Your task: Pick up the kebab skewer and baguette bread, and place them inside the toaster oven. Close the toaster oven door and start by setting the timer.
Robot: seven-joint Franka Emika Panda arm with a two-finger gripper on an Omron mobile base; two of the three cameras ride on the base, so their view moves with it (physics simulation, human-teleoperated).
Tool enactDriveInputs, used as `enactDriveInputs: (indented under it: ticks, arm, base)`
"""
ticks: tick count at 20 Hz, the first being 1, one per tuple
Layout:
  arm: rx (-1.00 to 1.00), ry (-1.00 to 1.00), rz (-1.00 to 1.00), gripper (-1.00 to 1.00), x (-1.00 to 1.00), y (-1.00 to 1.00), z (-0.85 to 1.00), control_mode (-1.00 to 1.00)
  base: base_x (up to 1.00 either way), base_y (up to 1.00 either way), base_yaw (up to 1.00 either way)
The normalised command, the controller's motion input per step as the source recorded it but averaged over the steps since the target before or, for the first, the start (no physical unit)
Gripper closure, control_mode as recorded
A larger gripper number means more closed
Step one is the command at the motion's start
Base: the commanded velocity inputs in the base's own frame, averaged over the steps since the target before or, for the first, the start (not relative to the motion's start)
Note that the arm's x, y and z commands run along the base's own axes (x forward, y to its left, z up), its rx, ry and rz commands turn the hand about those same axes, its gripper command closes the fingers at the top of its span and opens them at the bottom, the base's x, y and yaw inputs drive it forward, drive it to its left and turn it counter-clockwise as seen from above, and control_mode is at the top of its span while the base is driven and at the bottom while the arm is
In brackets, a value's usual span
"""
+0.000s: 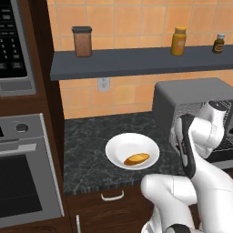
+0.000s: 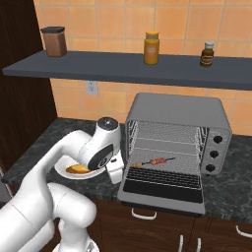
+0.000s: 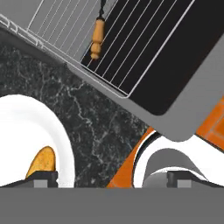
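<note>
Hand view: baguette bread [image 3: 41,162] beside left jaw

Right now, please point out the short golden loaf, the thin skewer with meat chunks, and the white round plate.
short golden loaf [image 1: 136,159], left base view, crust middle.
thin skewer with meat chunks [image 2: 157,161], right base view, chunks.
white round plate [image 1: 119,144], left base view, bare inside.

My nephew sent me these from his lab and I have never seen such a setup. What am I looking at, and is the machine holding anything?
It is a rendered kitchen with a white robot arm. Two pictures come from cameras behind the arm, to its left and right; the third looks along its gripper. On the dark counter stands a grey toaster oven with the toaster oven door folded down. The kebab skewer lies on the rack inside. The baguette bread rests on a white plate. The gripper is open and holds nothing.
</note>
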Motion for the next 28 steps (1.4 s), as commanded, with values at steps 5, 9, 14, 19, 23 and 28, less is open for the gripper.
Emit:
enactDriveInputs:
  ticks: [5, 9, 14, 19, 23, 28]
  arm:
    - [0.0, 0.0, 0.0, -1.0, 0.05, 1.0, 0.03, -1.0]
    - [0.0, 0.02, 0.0, -1.0, 0.33, 0.88, 0.0, -1.0]
    - [0.0, 0.01, 0.0, -1.0, 0.44, 0.48, -0.02, -1.0]
    - [0.0, 0.06, 0.0, -1.0, 0.46, 0.06, -0.11, -1.0]
    - [0.0, 0.06, 0.0, -1.0, 0.36, 0.06, -0.15, -1.0]
    - [0.01, 0.07, 0.01, -1.0, 0.09, 0.05, -0.25, -1.0]
  base:
    - [0.0, 0.0, 0.0]
    - [0.0, 0.0, 0.0]
    - [0.0, 0.0, 0.0]
    - [0.0, 0.0, 0.0]
    - [0.0, 0.0, 0.0]
    - [0.0, 0.0, 0.0]
